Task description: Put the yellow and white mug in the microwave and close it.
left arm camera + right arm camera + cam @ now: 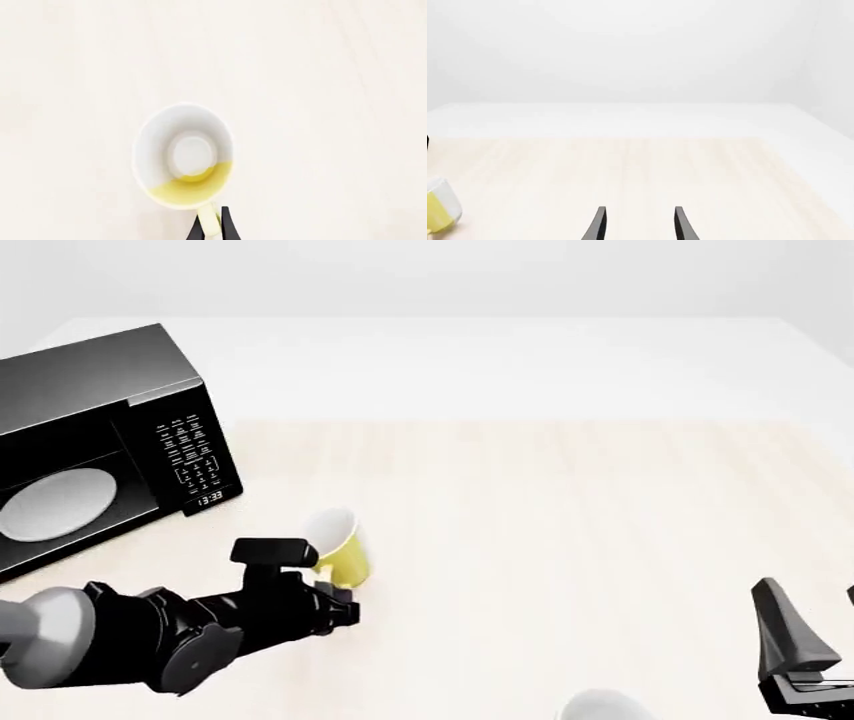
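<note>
The yellow and white mug [336, 543] is tilted, its white inside turned towards the microwave [100, 410], a black box at the far left with its round white turntable plate [54, 502] showing. My left gripper [344, 598] is shut on the mug's yellow handle. The left wrist view looks into the mug [183, 155], with the handle [208, 220] pinched between the left gripper's [212, 222] dark fingers. My right gripper [817, 625] is open and empty at the near right; in the right wrist view the right gripper [639, 225] points across the table, with the mug [440, 209] at the edge of that view.
An all-white cup [603, 707] peeks in at the near edge, between the arms. The microwave's button panel and clock [196, 465] face the table's middle. The light wooden table [561, 520] stretches to the right and back. The microwave's door is out of view.
</note>
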`<state>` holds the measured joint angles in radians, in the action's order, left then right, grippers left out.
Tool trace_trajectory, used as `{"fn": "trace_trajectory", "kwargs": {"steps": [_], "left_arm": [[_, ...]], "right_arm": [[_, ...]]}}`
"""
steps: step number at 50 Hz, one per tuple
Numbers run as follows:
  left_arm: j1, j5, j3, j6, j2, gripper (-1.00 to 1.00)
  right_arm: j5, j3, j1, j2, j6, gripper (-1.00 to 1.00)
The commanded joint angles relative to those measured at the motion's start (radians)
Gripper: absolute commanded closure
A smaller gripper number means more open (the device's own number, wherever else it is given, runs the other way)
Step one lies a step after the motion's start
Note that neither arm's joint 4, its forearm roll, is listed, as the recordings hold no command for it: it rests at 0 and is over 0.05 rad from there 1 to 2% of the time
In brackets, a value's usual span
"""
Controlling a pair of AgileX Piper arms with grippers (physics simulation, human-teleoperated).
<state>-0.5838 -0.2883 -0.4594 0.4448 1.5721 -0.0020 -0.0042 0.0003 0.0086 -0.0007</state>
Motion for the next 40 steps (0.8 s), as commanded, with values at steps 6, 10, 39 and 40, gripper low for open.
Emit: {"fn": "trace_trajectory", "kwargs": {"steps": [6,10,39,40], "left_arm": [[0.052,0.065,0.037,-0.080,-0.173,1.00],[0.074,0.084,0.052,-0.113,-0.228,1.00],[0.400,0.190,0.160,-0.334,-0.547,1.00],[0.405,0.193,0.160,-0.334,-0.549,1.00]], "right_arm": [[0.000,0.000,0.000,0.000,0.000,-1.00],[0.000,0.000,0.000,0.000,0.000,-1.00],[0.000,0.000,0.000,0.000,0.000,-1.00],[0.000,0.000,0.000,0.000,0.000,-1.00]]}}
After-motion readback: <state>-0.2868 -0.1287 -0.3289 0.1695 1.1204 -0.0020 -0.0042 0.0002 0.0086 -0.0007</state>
